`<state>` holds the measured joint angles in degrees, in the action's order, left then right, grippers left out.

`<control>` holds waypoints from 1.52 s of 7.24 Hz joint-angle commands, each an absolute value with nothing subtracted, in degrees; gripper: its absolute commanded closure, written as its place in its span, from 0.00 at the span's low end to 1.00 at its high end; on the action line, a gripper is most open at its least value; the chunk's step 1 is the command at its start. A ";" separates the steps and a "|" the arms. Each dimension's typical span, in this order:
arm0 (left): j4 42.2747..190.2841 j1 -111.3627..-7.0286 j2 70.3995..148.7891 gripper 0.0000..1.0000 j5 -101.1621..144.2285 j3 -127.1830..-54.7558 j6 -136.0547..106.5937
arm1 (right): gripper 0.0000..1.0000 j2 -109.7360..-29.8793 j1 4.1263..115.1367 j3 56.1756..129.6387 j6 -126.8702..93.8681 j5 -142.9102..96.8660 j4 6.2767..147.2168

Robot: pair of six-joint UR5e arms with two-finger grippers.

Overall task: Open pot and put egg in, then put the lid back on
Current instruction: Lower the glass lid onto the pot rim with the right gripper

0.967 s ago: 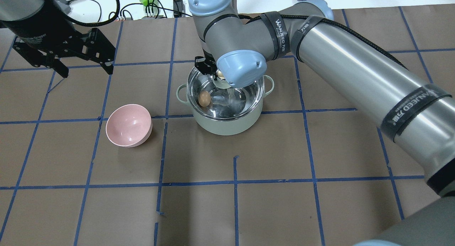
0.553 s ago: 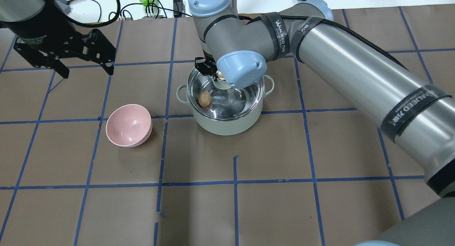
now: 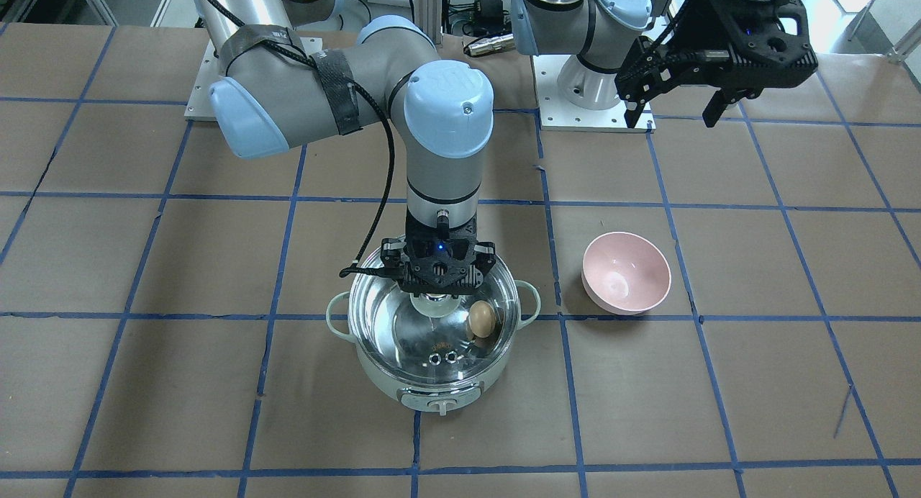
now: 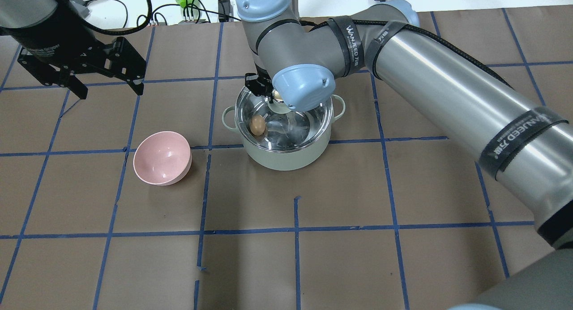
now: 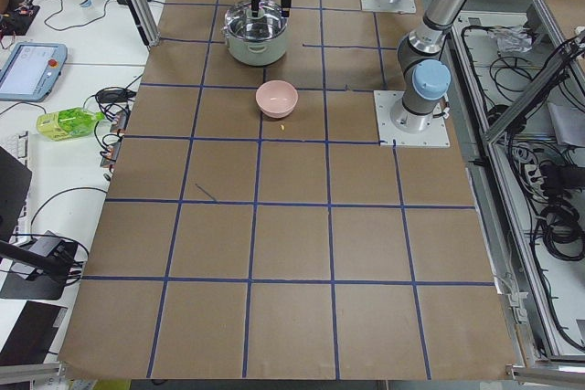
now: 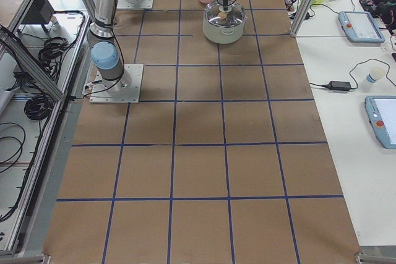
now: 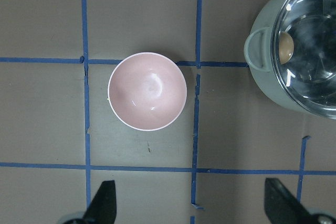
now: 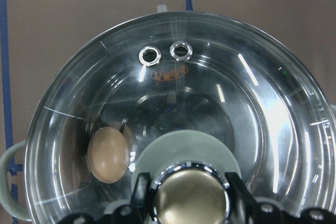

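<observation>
The right gripper is clamping its fingers against both sides of the knob of the lid, which is sitting level on the pot at mid-table. The egg is lying inside the pot, by its left wall, and is showing through the glass. The left gripper is hovering high over the left side with its jaws spread wide, clear of the pink bowl to the left of the pot.

Bright, even light; glare on lid

Brown paper-covered table wearing a blue tape grid, white side bench holding possibly grey teach pendants, black cables trailing alongside
</observation>
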<state>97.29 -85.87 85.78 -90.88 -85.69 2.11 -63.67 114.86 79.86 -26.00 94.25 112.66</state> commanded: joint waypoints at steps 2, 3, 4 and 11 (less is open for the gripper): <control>97.29 -85.87 85.78 0.00 -90.88 -85.69 2.11 | 0.97 -63.63 114.87 80.16 -25.84 94.39 112.76; 97.29 -85.87 85.78 0.00 -90.88 -85.69 2.11 | 0.70 -63.63 114.87 80.24 -25.58 94.39 112.76; 97.29 -85.87 85.78 0.00 -90.88 -85.78 2.11 | 0.22 -63.63 114.87 80.33 -23.92 94.48 112.94; 97.29 -85.87 85.69 0.00 -91.05 -85.69 2.02 | 0.00 -75.28 105.25 81.03 -17.01 92.74 99.38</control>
<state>97.29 -85.91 85.70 -91.02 -85.69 2.09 -70.98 109.79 80.92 -20.79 94.00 106.05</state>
